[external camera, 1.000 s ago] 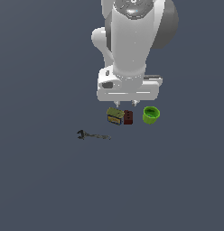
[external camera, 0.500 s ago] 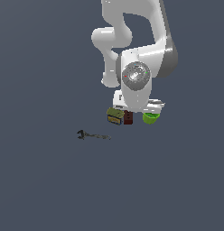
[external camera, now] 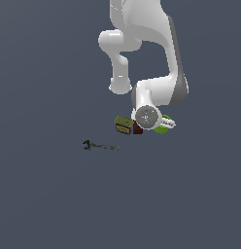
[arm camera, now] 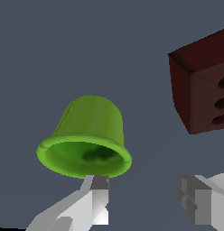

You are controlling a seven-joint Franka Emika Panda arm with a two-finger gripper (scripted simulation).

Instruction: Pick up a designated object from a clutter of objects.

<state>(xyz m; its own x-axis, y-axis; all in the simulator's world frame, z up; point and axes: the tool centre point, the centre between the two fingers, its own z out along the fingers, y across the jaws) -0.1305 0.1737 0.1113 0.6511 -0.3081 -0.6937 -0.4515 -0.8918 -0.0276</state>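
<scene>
We see only a flat, uniform slate-grey ground (external camera: 49, 204) filling both views, edge to edge. We make out no walls, windows or furniture. Light is even and soft, with faint shading only and no hard shadows.

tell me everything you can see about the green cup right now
The green cup is bright lime, smooth and plastic-looking, with a tapered wall, a rounded closed end and a thick flared rim around a darker hollow. It is empty. In the wrist view one gripper finger sits right at its rim, but contact cannot be confirmed; the other is off to the side. In the exterior view the arm hides most of it, and it sits beside the dark red-brown block, apart from it.
</scene>
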